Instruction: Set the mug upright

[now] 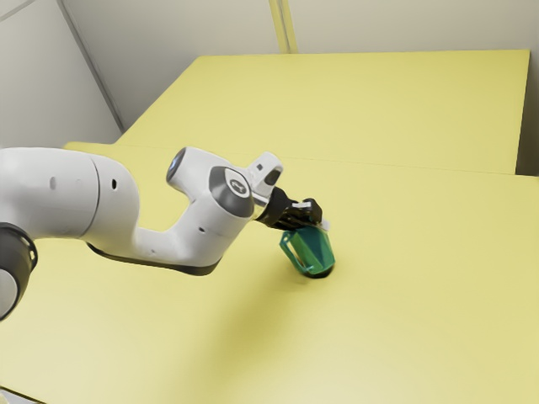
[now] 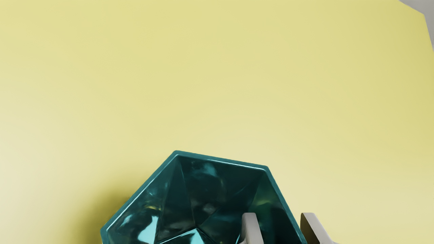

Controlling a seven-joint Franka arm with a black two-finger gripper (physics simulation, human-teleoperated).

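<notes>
Gripper [image 2: 279, 220] nearest wrist camera, closed: one finger inside teal faceted mug [image 1: 313, 251], other outside, wall between, pinched. Grip fits you taking hold, already carrying the mug or just letting go. Mug just over yellow tabletop [image 1: 413, 286], mouth toward gripper, handle [image 1: 292, 257] armward; can't tell whether fully level.

- A plain, bare-walled room; whether it is a lab or a workshop I cannot tell.
- White jointed robot arm [image 1: 198, 240], reaching over the table [image 1: 404, 278], which suggests a robot work area.
- Broad yellow tabletop under the tool [image 1: 318, 224] and stretching beyond it, with a thin seam.
- Farther off behind the tool, pale grey walls [image 1: 413, 25] and an upright yellow strip [image 1: 275, 25].
</notes>
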